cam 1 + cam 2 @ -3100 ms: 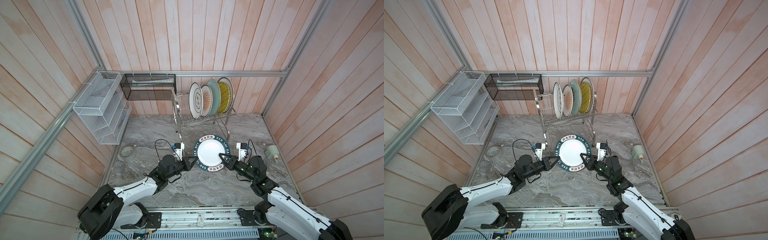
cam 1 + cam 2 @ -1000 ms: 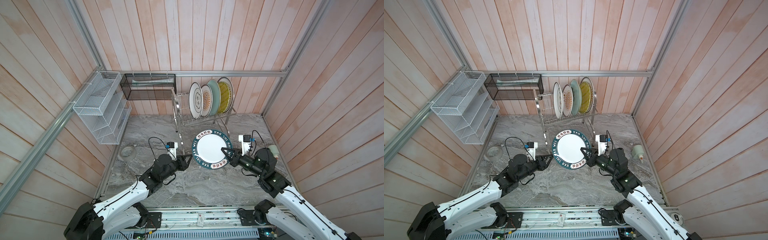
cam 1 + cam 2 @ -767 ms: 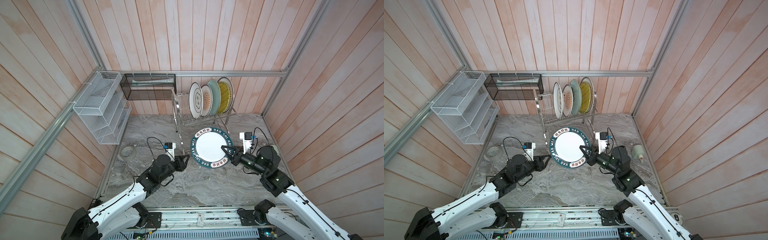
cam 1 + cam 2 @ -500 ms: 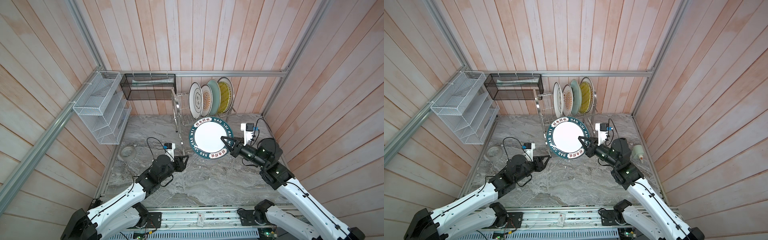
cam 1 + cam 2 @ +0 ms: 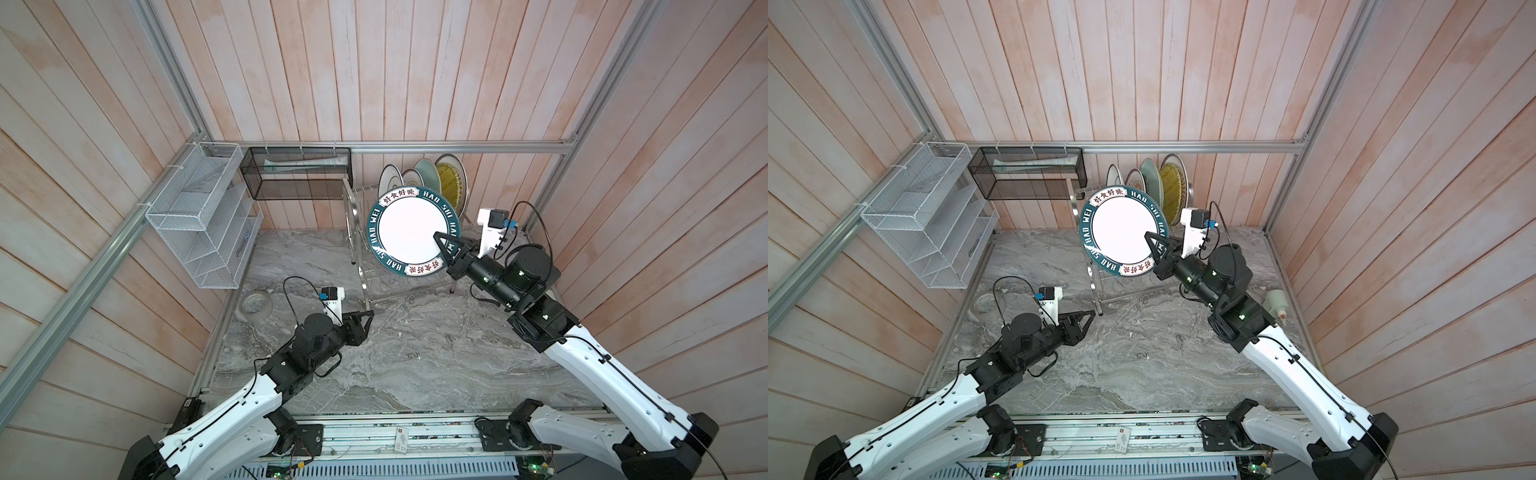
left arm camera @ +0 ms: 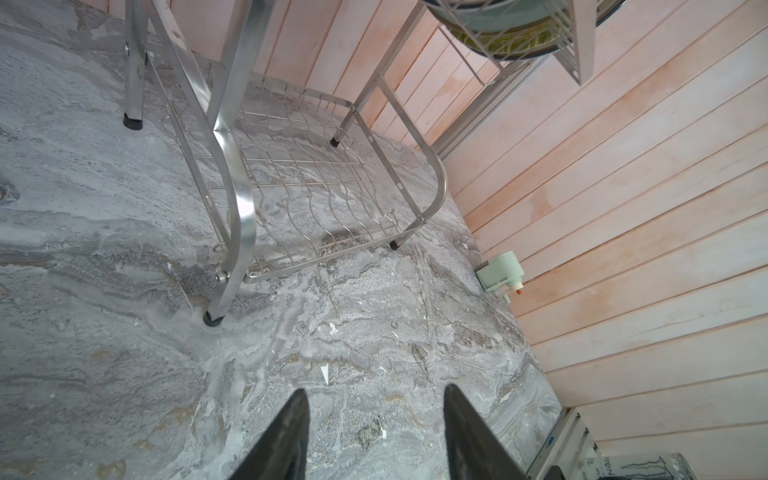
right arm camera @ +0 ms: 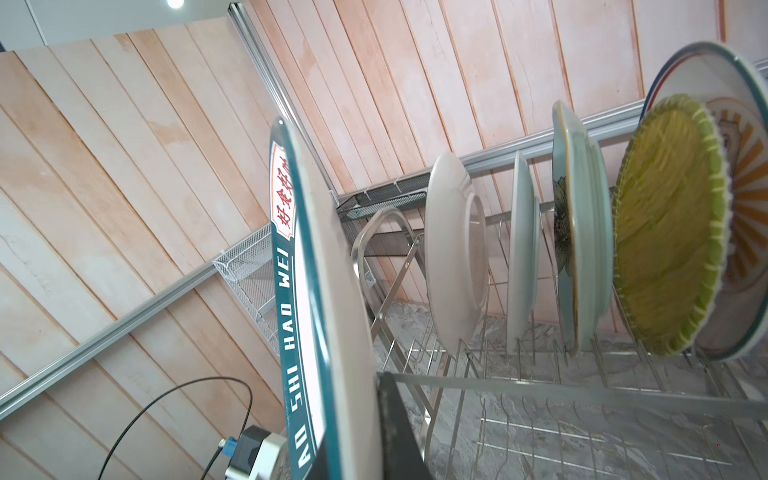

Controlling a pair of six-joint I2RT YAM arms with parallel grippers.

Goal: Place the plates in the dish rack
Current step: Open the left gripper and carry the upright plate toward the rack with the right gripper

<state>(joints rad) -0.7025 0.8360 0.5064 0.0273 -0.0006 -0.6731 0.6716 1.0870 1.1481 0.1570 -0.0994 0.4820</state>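
My right gripper [image 5: 446,249] [image 5: 1156,245] [image 7: 353,399] is shut on the right rim of the white plate with the lettered dark-green rim [image 5: 409,230] [image 5: 1121,230] [image 7: 332,291]. The plate stands on edge in the air, by the left end of the dish rack's [image 5: 352,220] [image 5: 1093,282] [image 6: 232,166] upper tier. Several plates stand there between the prongs: two white ones [image 7: 453,249], a pale green one [image 7: 577,249], a yellow woven one [image 7: 669,249] and an orange sunburst one [image 7: 744,208]. My left gripper [image 5: 365,319] [image 5: 1088,318] [image 6: 376,390] hangs open and empty over the marble, in front of the rack's left leg.
A white mesh organizer [image 5: 199,232] hangs on the left wall and a black mesh basket [image 5: 299,178] on the back wall. A grey tape roll [image 5: 254,305] lies at the left edge. A pale green fixture [image 5: 1276,301] [image 6: 500,274] sits by the right wall.
My right gripper has carried the lettered plate up and back, from low over the table to the rack's upper tier. The left arm has drawn back a little and its gripper has opened.
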